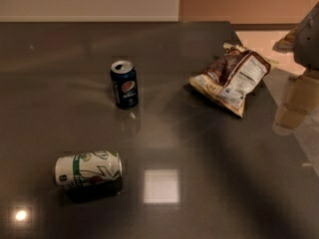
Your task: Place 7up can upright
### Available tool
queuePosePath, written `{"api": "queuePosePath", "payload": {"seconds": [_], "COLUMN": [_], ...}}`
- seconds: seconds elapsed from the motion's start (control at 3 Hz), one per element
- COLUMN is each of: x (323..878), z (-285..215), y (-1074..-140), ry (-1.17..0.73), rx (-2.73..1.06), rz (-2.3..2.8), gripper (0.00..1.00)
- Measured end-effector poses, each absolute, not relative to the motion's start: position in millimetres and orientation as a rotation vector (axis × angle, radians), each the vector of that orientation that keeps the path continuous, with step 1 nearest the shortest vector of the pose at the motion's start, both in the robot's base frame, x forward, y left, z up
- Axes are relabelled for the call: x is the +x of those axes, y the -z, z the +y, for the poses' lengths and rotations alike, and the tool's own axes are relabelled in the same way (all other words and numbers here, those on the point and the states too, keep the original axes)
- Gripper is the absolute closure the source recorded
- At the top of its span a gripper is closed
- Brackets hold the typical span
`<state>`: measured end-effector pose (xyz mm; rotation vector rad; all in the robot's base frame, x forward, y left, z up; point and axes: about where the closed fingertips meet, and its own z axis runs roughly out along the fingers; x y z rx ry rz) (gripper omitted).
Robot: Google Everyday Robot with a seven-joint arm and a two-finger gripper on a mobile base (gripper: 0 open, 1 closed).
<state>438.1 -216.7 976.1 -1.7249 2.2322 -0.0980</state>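
The 7up can (88,170) lies on its side on the dark table (209,148), at the front left, with its silver top facing left. It is white with green markings and a small red spot. My gripper (295,105) shows only in part at the right edge, over the table's right border. It is far from the can and holds nothing that I can see.
A dark blue Pepsi can (124,85) stands upright behind the 7up can, in the middle of the table. A brown and white chip bag (231,78) lies at the back right. The table's right edge runs under my arm.
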Motion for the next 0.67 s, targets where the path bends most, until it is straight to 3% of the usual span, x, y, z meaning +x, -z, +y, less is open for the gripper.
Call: {"api": "queuePosePath", "payload": {"seconds": [0.67], "x": [444.9], "z": [-206.2], "y": [-975.4], "ry": [0.06], "rx": [-1.791], "rz": [2.18], "gripper": [0.0]}}
